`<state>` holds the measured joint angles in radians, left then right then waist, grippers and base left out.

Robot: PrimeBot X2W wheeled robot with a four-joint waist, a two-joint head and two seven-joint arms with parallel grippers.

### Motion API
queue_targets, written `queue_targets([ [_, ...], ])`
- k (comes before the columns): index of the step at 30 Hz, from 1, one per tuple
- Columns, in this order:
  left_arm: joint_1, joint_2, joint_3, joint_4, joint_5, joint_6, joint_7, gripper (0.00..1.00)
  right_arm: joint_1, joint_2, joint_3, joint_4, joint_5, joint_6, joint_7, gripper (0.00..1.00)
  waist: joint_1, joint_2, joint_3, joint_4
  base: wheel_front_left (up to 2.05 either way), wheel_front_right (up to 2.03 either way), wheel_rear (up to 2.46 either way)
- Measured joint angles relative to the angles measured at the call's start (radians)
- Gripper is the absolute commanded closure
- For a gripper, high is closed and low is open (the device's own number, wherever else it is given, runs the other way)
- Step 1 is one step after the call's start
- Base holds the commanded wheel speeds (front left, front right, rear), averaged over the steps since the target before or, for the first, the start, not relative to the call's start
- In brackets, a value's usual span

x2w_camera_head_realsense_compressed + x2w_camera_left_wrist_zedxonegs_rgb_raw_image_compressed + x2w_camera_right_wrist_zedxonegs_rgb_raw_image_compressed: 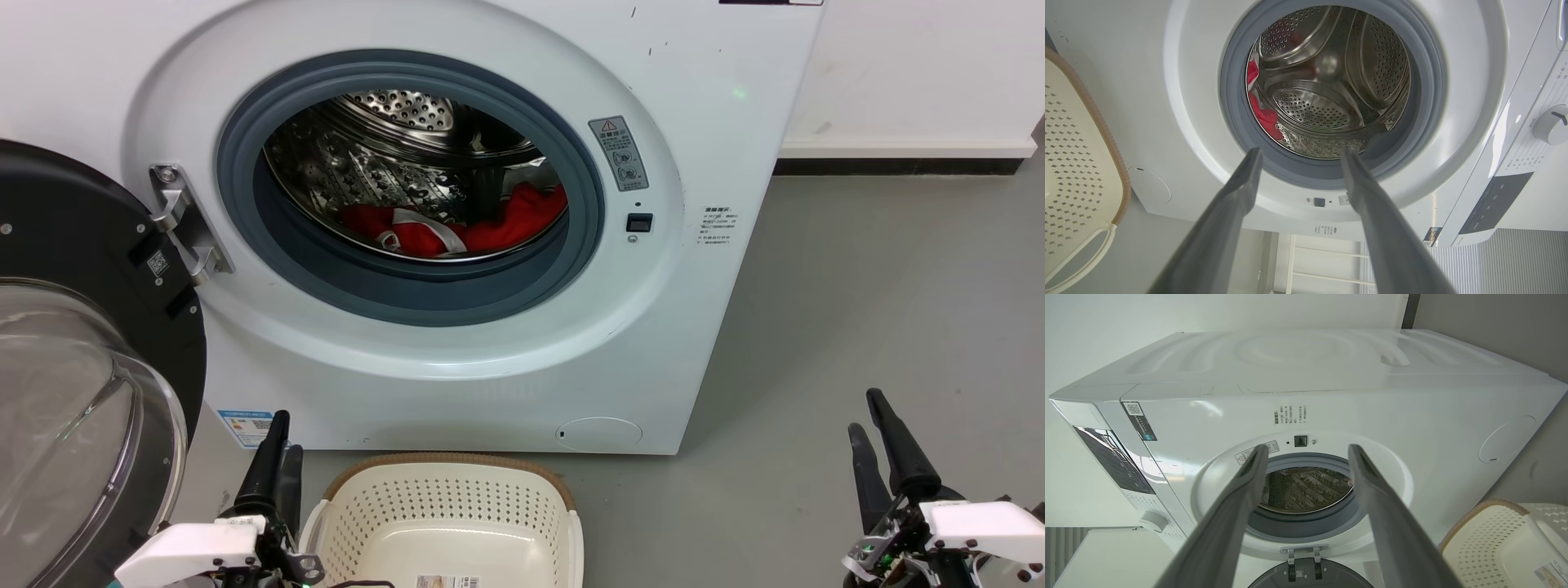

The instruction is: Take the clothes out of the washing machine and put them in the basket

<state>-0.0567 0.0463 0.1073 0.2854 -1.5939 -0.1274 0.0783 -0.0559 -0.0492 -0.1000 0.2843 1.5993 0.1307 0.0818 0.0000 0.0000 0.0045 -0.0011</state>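
Clothes (457, 229) lying in the open washing machine (718, 122), both arms waiting low
The clothes are resting at 6 o'clock in the drum, the basket (445, 498) sitting on the floor at 6 o'clock below the porthole; a reaching finger could be catching on the grey seal or the open door (82, 245) at 9 o'clock, and a shallow pinch could be dropping fabric short of the basket; the left claw (286, 433) at 7 o'clock and the right claw (864, 412) at 5 o'clock are pointing upward, fingers spread, gripping nothing
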Motion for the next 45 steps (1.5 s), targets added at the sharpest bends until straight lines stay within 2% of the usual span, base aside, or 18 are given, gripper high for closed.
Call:
queue_targets([
  [11, 0.009, 0.0, 0.06, -0.003, 0.12, 0.0, -0.055, 0.0, 0.0, 0.002, 0.01, 0.001, -0.142, 0.0, -0.056, 0.0, 0.0, 0.0, 0.0, -0.001, 0.0, 0.0, 0.0],
  [19, 0.009, -0.001, 0.12, -0.033, 0.245, 0.0, -0.086, 0.0, 0.0, 0.002, -0.021, -0.041, -0.362, 0.0, -0.087, 0.0, 0.0, 0.0, 0.001, 0.0, 0.0, 0.0, 0.0],
  [25, 0.007, 0.0, 0.145, -0.101, 0.376, 0.016, -0.109, 0.0, -0.003, 0.002, -0.041, -0.113, -0.584, 0.0, -0.109, 0.0, 0.0, -0.0001, 0.006, 0.001, 0.0, 0.0, 0.0],
  [35, 0.012, 0.0, 0.078, -0.257, 0.587, 0.09, -0.144, 0.0, -0.004, 0.002, 0.03, -0.239, -0.912, 0.0, -0.145, 0.0, 0.0, 0.0, 0.014, -0.001, 0.0, 0.0, 0.0],
  [39, 0.018, 0.001, 0.039, -0.303, 0.679, 0.118, -0.158, 0.0, -0.004, 0.002, 0.038, -0.274, -0.997, 0.0, -0.158, 0.0, 0.0, 0.0, 0.016, -0.001, 0.0, 0.0, 0.0],
  [45, 0.035, 0.001, -0.029, -0.341, 0.801, 0.101, -0.176, 0.0, -0.003, 0.002, 0.047, -0.307, -1.11, 0.0, -0.177, 0.0, 0.0, 0.0, 0.018, -0.002, 0.0, 0.0, 0.0],
])
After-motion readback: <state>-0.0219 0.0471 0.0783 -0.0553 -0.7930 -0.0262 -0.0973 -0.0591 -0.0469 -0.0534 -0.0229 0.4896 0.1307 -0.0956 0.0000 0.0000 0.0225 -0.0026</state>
